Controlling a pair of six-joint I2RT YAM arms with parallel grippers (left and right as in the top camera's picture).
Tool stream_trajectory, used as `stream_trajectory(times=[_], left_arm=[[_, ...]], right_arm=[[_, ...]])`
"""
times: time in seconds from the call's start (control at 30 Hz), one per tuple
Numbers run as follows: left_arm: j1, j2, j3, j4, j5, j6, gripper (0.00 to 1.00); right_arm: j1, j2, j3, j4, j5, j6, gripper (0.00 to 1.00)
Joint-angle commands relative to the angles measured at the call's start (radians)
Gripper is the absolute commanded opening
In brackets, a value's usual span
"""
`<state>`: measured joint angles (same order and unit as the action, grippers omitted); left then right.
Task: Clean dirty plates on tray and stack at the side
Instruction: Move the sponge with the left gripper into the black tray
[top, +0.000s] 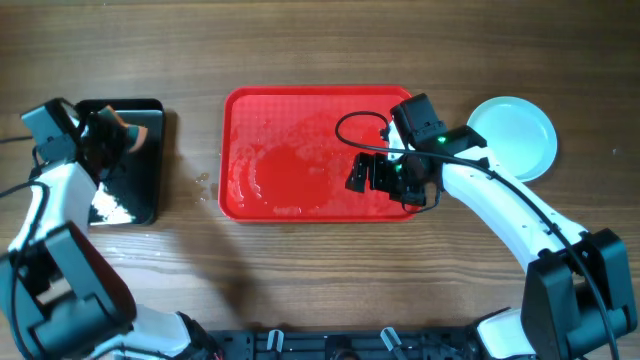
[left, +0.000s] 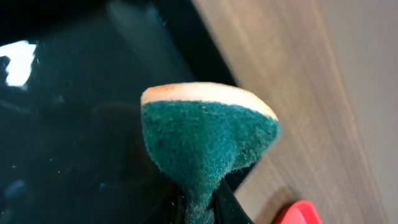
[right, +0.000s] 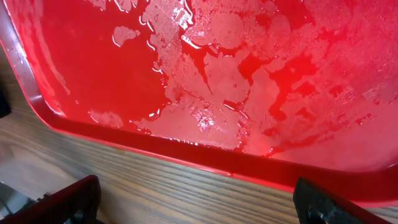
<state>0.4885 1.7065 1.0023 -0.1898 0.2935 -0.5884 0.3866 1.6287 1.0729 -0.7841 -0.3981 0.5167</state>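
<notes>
Left hand (left: 199, 200): clamped on green-and-orange sponge (left: 205, 134) — held over black rectangular tray (top: 135, 190).
Right hand (top: 368, 176): spread wide, held over near rim of wet red plastic tray (top: 290, 130).
Pale-blue round plates (top: 512, 137): set on table (top: 300, 270) — right of red tray.

You get bright, even light from above in the overhead view, and the arms throw only faint, soft shadows on the surface (top: 300, 270). Watch the black tray (top: 140, 175): a white glare patch sits at its lower-left corner. The plates (top: 512, 137) read almost washed out, and the wet tray (top: 300, 140) shows a pale sheen. In the left wrist view the sponge (left: 205, 143) is fairly sharp; everything behind it is blurred, with a blown highlight at top left. The right wrist view is crisp on the glinting wet film — the right claw (right: 199, 208) shows dark and soft at the bottom corners.
</notes>
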Motion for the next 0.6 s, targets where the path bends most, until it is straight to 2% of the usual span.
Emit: stream_trajectory(times=[0.0,0.07,0.1,0.13,0.17,0.2,0.27,0.37,0.57], left_arm=[[0.039,0.086,-0.004,0.018,0.148,-0.003,0.09],[0.048,0.124,-0.004,0.014,0.148,-0.003,0.13],[0.050,0.137,-0.004,0.014,0.148,-0.003,0.19],[0.053,0.146,-0.004,0.010,0.148,-0.003,0.38],[0.054,0.154,-0.004,0.006,0.147,-0.002,0.48],[0.055,0.156,-0.004,0.003,0.148,-0.003,0.48],[0.060,0.155,-0.004,0.000,0.149,-0.003,0.39],[0.069,0.139,-0.004,-0.001,0.188,-0.003,0.32],[0.075,0.053,-0.001,-0.001,0.234,-0.003,0.32]], right_arm=[[0.003,0.002,-0.008,-0.001,0.016,0.011,0.99],[0.003,0.002,-0.008,-0.004,0.016,0.010,1.00],[0.003,0.002,-0.008,-0.006,0.016,0.010,1.00],[0.003,0.002,-0.008,-0.010,0.017,0.009,1.00],[0.003,0.002,-0.008,-0.011,0.017,0.009,1.00],[0.003,0.002,-0.008,-0.012,0.017,0.008,1.00],[0.003,0.002,-0.008,-0.011,0.017,0.008,1.00],[0.003,0.002,-0.008,-0.012,0.017,0.008,1.00],[0.003,0.002,-0.008,-0.012,0.017,0.006,1.00]])
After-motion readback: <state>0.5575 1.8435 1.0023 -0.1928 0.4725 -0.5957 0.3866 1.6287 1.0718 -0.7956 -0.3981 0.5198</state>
